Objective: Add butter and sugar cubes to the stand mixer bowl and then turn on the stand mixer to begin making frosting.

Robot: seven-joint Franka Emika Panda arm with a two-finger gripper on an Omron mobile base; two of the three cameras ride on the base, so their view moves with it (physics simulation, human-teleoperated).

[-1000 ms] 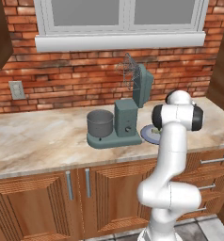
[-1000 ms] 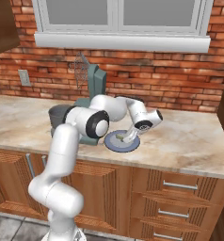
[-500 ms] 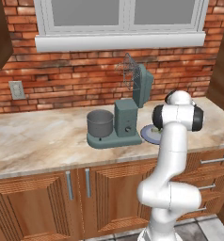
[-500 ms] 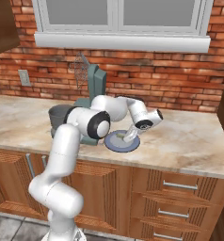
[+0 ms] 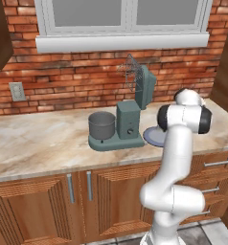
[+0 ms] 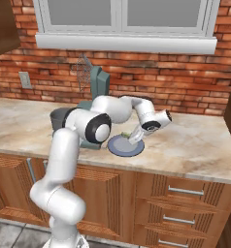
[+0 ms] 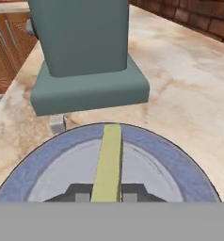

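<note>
A yellow stick of butter (image 7: 108, 160) is held just above the flat blue-grey plate (image 7: 48, 162), pointing toward the stand mixer (image 7: 81, 52). My gripper (image 7: 107, 194) hangs low over the plate, its dark fingertips (image 7: 81, 192) pressed against both sides of the stick. From the right base view the gripper (image 6: 136, 137) reaches down to the plate (image 6: 125, 147) just right of the teal mixer (image 6: 100, 89). The dark grey stand mixer bowl (image 5: 102, 125) sits on the mixer's base (image 5: 111, 142), left of the column. A small pale sugar cube (image 7: 57, 123) rests on the counter between plate and mixer base.
The mixer head (image 5: 145, 86) is tilted back with the wire whisk (image 5: 130, 72) up in the air. A brick wall and window sill run behind the marble counter (image 5: 39, 143). Drawers (image 6: 185, 193) and cabinet doors lie below the counter's front edge.
The fingers have closed in from wide apart onto the butter stick. The arm has lifted the stick a little; the plate and mixer stay where they were.
</note>
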